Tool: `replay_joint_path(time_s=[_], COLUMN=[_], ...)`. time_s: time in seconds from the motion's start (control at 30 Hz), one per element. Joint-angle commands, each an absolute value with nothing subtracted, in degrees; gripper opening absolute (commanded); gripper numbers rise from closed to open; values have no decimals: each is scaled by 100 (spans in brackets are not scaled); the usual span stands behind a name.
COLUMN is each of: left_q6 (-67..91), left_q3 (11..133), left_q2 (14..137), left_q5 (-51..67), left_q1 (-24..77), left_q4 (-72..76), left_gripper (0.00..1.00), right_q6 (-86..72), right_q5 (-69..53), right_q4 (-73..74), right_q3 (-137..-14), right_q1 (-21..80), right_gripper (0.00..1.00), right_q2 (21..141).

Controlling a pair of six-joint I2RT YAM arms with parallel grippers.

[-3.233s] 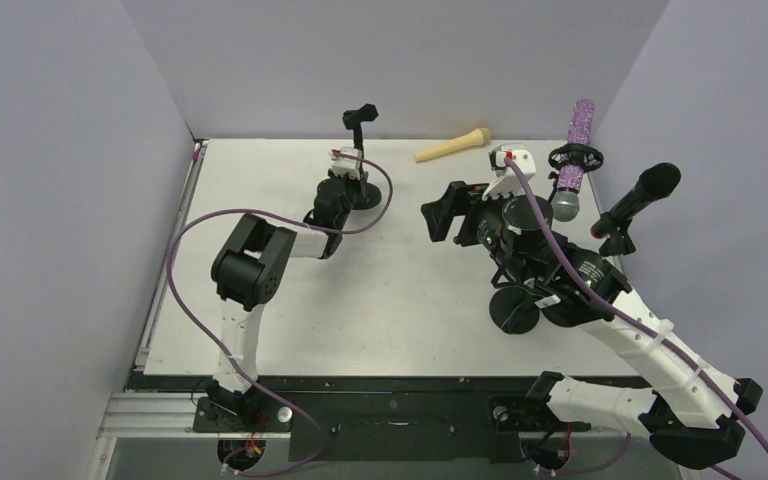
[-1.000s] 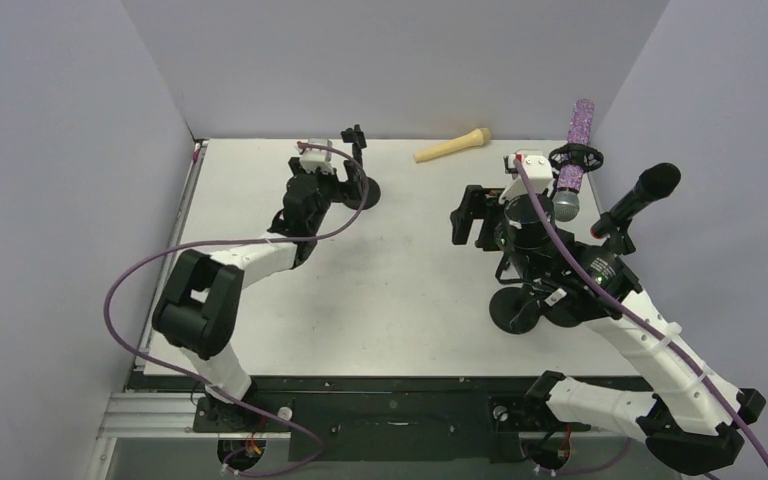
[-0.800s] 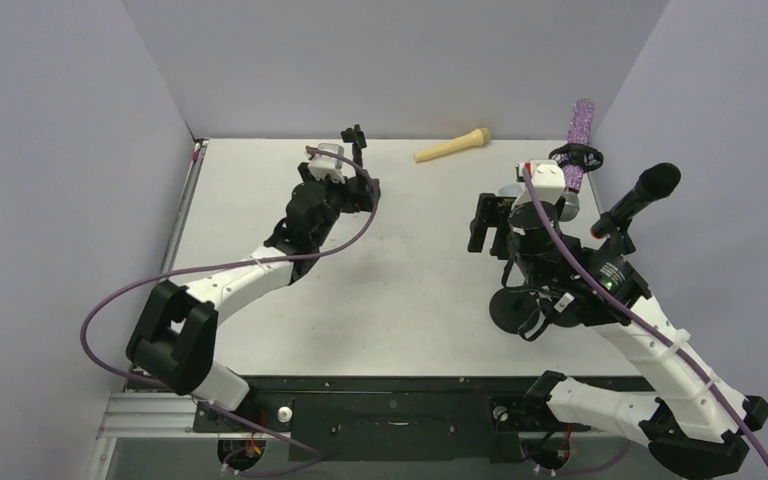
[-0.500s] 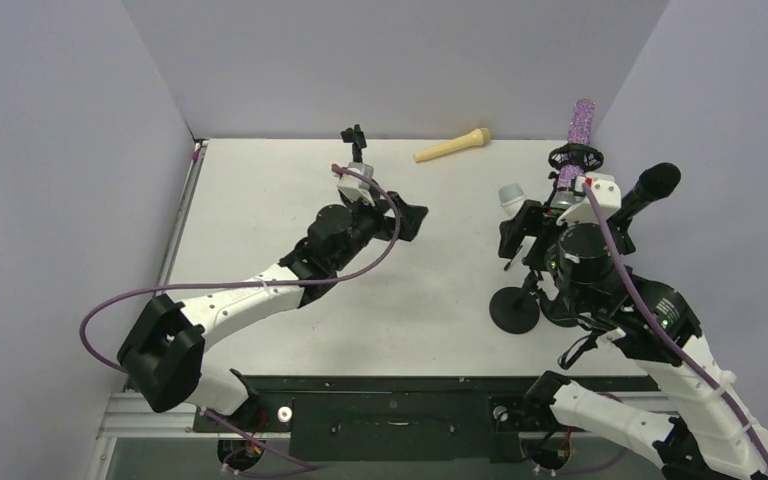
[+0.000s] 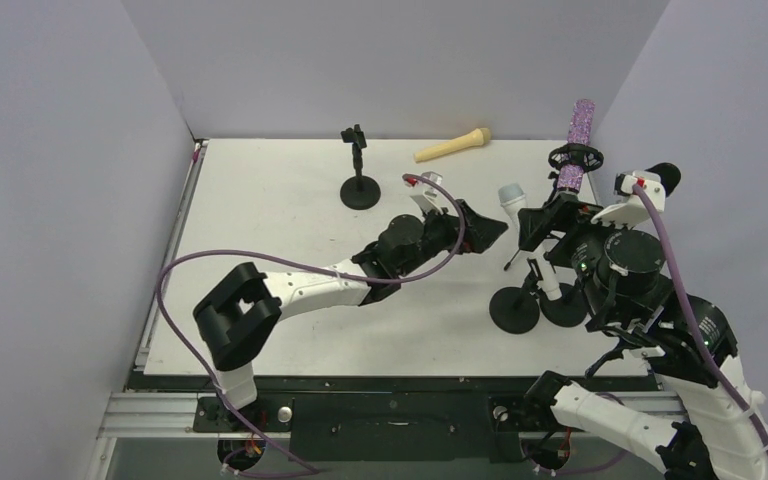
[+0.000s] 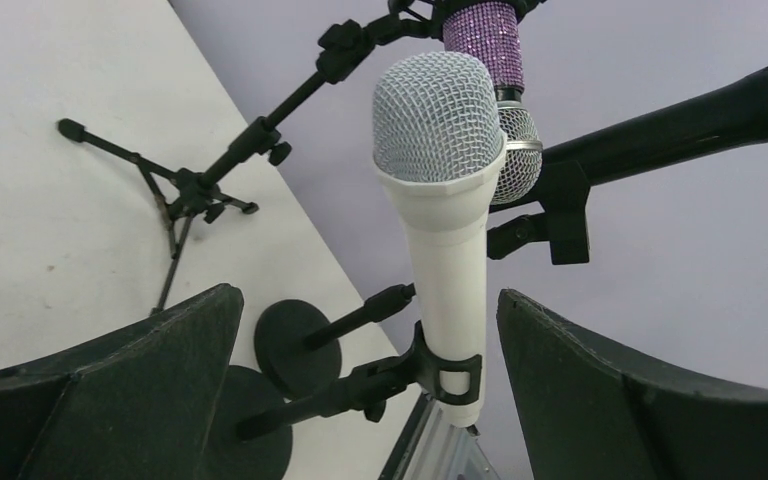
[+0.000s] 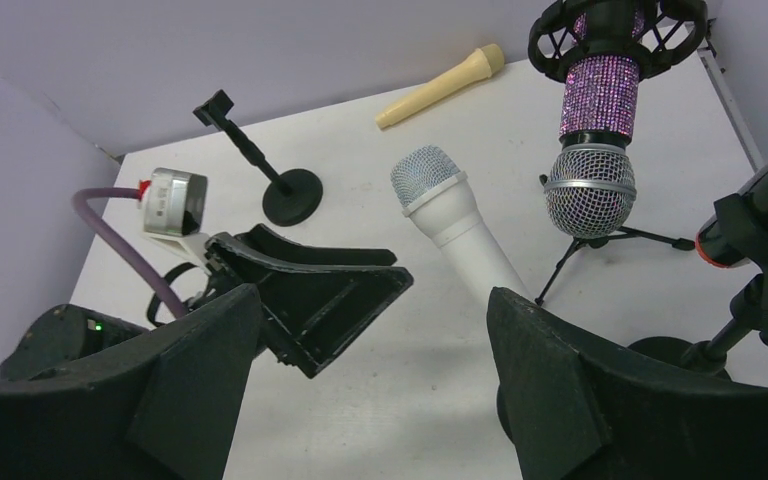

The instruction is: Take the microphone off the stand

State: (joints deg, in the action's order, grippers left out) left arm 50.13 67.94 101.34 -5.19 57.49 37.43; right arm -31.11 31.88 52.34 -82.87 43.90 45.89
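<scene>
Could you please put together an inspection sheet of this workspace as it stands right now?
Surface: white table, no spills seen.
Job's things: white microphone not yet removed, in the clip of its round-base stand.
Clutter: empty stand; tan microphone lying near the far edge; purple glitter microphone in a shock mount; black microphone at the right.
Grippers: left gripper open, facing the white microphone, not touching; right gripper open, close beside it.
Cables: purple cable on the left arm, another on the right; no snag seen.
Surroundings: plain walls on three sides.
</scene>
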Motion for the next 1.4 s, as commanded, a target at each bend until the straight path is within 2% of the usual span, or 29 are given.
replay_joint_path(time_s=[0.0,0.13,0.17,0.33,0.5,0.63,0.77,0.87,0.97,1.37], left_q6=[5340,5345,5375,5372,5458,5509,5536,5448,5297,5022], left_q3=[7532,7969,8032,8535,8879,9053,9092,9066,8784,7378], left_q2=[10546,10940,11058,11436,11782,11930,11948,11842,11577,9886], left_q5=[-258,-152,-137,-170,-164,-62,65,179,61,-370], left_q1=[5925,6028,6046,6130,6143,6144,6123,6110,6088,5635], left_q4=[4293,4190,4185,3980,4046,4089,4168,4193,4180,3648], left_gripper=[100,100,95,91,81,64,43,18,1,0], right_q6=[-2991,-2938,-2921,-2896,-2879,-2865,-2857,-2856,-2852,-2707], right_q5=[3283,3281,3277,3222,3157,3151,3136,3080,3007,2268], right_q4=[5092,5134,5142,5170,5163,5175,5173,5156,5101,4548], right_q3=[-8574,-8671,-8698,-8731,-8709,-8657,-8607,-8582,-8544,-8169], right_q1=[4362,4366,4363,4360,4361,4361,4362,4359,4362,4360], right_gripper=[79,79,79,79,79,79,79,79,79,79], right_q2=[4510,4515,4521,4561,4576,4582,4586,4632,4676,4979])
